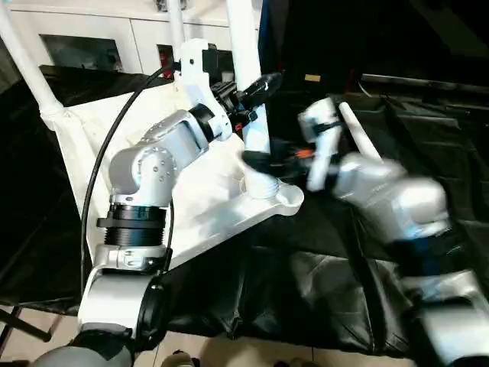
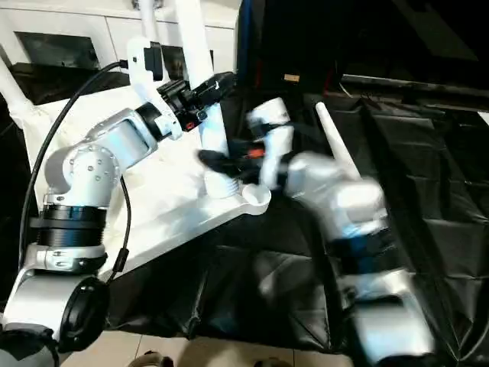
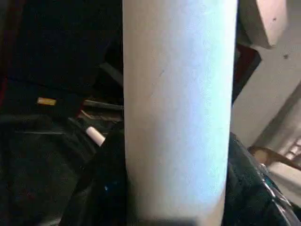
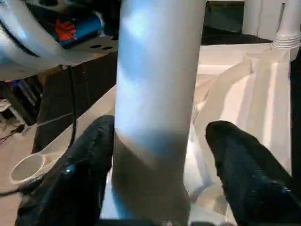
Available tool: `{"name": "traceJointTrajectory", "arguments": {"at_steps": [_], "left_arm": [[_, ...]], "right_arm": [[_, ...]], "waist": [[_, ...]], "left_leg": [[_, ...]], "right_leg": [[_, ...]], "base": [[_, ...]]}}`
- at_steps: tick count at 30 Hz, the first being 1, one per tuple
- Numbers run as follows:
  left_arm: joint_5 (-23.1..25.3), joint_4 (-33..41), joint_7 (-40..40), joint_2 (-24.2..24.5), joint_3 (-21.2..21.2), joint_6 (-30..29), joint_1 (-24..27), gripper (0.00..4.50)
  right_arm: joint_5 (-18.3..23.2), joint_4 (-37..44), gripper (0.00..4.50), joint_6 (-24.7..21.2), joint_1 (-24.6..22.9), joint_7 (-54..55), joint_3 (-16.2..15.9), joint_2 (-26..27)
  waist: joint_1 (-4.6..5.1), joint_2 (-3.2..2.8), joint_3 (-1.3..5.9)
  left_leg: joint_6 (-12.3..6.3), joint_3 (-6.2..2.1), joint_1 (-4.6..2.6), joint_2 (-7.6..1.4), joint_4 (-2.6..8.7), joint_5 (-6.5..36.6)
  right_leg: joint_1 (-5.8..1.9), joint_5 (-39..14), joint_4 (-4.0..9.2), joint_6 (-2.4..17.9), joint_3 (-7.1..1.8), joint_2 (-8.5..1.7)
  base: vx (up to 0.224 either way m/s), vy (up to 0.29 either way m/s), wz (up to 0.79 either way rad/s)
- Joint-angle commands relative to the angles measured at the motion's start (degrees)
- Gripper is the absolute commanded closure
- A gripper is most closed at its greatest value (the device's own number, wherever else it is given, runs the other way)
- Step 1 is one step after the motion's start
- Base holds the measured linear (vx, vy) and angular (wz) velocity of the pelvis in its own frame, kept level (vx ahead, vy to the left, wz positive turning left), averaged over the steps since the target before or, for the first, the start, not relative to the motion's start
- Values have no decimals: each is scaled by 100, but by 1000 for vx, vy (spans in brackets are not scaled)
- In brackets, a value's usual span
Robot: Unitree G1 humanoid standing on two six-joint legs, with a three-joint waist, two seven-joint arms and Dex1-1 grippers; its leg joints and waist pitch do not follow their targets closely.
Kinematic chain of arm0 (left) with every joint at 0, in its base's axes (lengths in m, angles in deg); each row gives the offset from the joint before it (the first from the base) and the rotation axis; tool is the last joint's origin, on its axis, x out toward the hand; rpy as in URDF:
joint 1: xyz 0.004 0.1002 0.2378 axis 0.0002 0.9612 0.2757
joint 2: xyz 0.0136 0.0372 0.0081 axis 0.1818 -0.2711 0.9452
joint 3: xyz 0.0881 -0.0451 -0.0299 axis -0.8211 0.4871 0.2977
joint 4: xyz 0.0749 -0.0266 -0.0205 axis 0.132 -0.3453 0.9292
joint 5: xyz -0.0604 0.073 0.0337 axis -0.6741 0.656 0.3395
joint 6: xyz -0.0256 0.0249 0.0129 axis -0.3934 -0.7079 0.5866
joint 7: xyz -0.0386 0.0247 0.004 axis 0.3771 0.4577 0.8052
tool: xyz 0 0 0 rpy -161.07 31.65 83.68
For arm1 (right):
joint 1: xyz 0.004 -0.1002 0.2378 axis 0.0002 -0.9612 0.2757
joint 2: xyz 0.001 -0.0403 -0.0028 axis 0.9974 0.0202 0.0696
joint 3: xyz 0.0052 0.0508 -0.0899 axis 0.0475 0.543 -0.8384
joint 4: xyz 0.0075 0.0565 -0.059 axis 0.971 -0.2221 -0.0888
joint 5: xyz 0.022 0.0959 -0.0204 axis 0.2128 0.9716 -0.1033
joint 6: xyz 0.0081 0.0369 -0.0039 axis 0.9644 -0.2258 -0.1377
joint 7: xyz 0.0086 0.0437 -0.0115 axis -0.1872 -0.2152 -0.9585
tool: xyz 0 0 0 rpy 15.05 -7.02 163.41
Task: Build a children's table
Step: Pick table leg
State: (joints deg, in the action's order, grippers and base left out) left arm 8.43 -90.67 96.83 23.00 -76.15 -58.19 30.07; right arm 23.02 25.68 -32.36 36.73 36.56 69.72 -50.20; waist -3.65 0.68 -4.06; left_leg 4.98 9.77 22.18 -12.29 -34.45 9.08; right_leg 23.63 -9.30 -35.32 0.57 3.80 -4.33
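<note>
Gripping leg point(image 1: 243, 61), apparently both hands.

1. Legible text, brands, numbers, signs: none.
2. Small yellow tag point(image 3: 47, 101) on the dark background: any lettering too small to read.
3. Orange mark point(image 4: 64, 29) on a blue part: a shape, no letters made out.

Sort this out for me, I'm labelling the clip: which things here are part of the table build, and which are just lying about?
Part of the job:
- tabletop, lying underside up
- upright leg at its near corner socket, left tool against it
- spare leg lying on the black cloth
- right tool astride the upright leg

Lying about:
- white cabinet behind
- black cloth
</note>
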Motion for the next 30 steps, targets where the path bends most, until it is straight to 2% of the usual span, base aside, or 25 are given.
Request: {"name": "traceJointTrajectory", "arguments": {"at_steps": [1,4,8,14,25,27,30], "left_arm": [[-28,118,109,42,-64,-76,-14,263],[-52,152,201,44,-105,-105,-17,263],[-41,204,301,59,-203,-119,-2,263],[-62,261,585,116,-393,-196,7,263],[-48,276,738,135,-490,-202,-13,263],[-35,303,808,143,-531,-224,-11,263],[-11,285,866,158,-565,-213,-21,263]], "right_arm": [[-72,-169,114,-17,164,-149,-64,-150],[-148,-309,114,51,272,-188,-69,-201],[-103,-367,114,16,358,-264,-76,-200],[-21,-507,114,-29,456,-761,-260,-275],[-14,-657,114,-71,484,-891,-256,-187],[13,-673,141,-112,472,-938,-248,-166],[5,-680,153,-118,460,-1006,-299,-184]], "waist": [[-19,27,523],[-10,38,517],[-5,38,519],[-16,46,522],[-24,60,522],[-25,57,524],[-25,41,526]], "left_leg": [[-155,45,-84,-2,306,847],[-169,43,-69,-3,307,794],[-192,49,-86,-9,300,811],[-219,49,-87,-21,298,782],[-207,49,-83,-16,299,766],[-221,50,-82,-14,297,748],[-224,45,-83,-20,299,743]], "right_leg": [[-390,-930,379,1160,-197,-249],[-392,-931,374,1179,-195,-249],[-379,-959,379,1206,-198,-249],[-381,-847,354,1279,-199,-253],[-383,-934,363,1238,-197,-256],[-382,-899,360,1257,-196,-255],[-383,-834,352,1280,-196,-252]], "base": [[0,0,0],[0,0,0],[0,0,0],[0,0,0],[0,0,0],[0,0,0],[0,0,0]]}}
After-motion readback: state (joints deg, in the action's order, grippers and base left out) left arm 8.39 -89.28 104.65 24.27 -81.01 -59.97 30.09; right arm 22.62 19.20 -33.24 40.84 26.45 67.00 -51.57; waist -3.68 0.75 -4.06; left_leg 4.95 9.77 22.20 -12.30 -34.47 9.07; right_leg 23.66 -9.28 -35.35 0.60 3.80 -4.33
